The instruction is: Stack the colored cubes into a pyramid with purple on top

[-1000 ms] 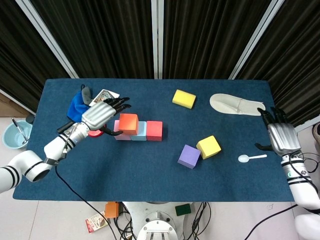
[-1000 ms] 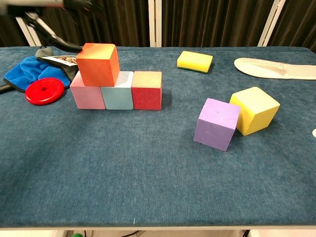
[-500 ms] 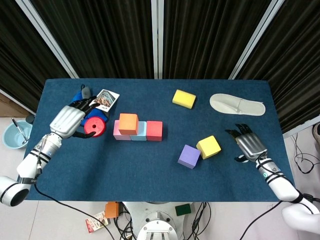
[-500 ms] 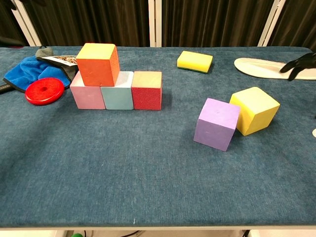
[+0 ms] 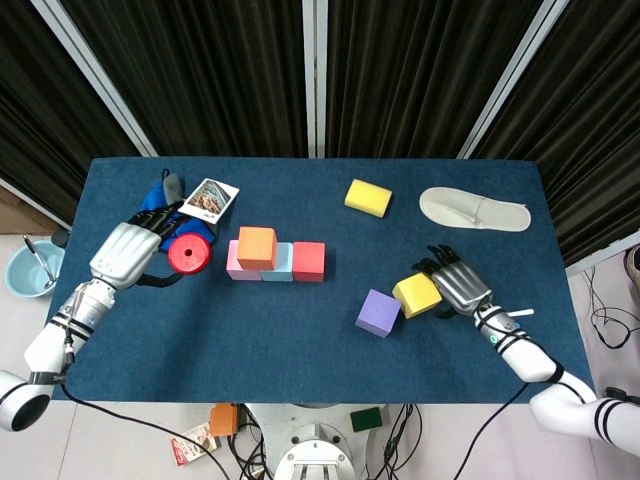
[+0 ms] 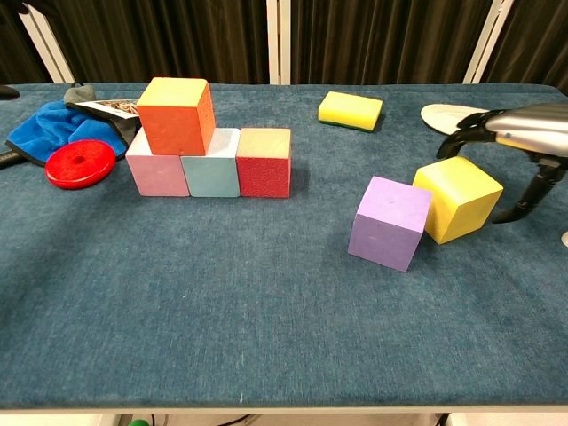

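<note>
Half of right hand (image 6: 519, 146) cut off beside yellow cube (image 6: 458, 198).

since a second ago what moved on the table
The right hand swept in from the table's right edge to the yellow cube, fingers spread beside it, not gripping. The left hand drew back from the orange cube. No cube has shifted.
</note>
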Robot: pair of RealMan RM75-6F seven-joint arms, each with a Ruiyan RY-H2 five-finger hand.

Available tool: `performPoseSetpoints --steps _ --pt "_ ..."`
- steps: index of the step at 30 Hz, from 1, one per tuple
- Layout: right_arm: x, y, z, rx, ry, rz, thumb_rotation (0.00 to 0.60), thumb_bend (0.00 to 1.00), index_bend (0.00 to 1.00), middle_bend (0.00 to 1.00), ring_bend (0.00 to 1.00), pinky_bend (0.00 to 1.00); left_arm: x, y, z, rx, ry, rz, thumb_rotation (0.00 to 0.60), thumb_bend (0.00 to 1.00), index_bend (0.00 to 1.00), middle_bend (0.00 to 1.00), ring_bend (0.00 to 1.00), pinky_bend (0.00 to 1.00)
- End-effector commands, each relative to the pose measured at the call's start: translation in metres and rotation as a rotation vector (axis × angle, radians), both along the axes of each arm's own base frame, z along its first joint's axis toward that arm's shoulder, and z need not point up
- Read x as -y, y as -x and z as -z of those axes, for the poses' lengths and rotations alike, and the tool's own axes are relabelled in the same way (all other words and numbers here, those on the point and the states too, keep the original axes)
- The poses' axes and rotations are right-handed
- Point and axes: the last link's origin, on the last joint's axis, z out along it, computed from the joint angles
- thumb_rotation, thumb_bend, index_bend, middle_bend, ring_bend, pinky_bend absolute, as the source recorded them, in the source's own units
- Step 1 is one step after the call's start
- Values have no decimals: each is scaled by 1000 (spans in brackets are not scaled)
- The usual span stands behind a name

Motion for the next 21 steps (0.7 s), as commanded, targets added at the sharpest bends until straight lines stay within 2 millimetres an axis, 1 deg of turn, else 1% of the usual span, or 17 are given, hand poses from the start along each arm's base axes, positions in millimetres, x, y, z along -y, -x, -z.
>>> performPoseSetpoints --steps 1,5,8,11,14,18,21 --pt "3 -4 6 5 -12 -12 600 51 224 200 0 0 2 1 -1 0 1 -2 453 175 122 29 94 182" --pt "4 -6 9 -10 -21 -38 600 54 230 207 0 0 5 4 -2 2 2 -10 455 175 122 29 94 182" --pt "5 -4 6 -43 -20 -70 600 62 243 215 0 0 7 6 -3 2 3 -16 459 175 122 29 94 182" --pt "7 -5 1 -64 -24 -100 600 66 247 216 0 0 8 7 -3 -2 5 -20 451 175 122 29 94 183" --pt "11 -8 -2 -77 -30 -131 600 66 247 215 0 0 9 7 -4 0 4 -21 457 175 121 29 94 182" --pt "16 -13 -1 -98 -45 -179 600 66 248 214 0 0 9 5 -5 4 2 -20 446 175 122 29 94 182" --pt "17 -16 1 -112 -58 -209 600 68 252 215 0 0 10 5 -5 5 2 -22 464 175 122 29 94 182"
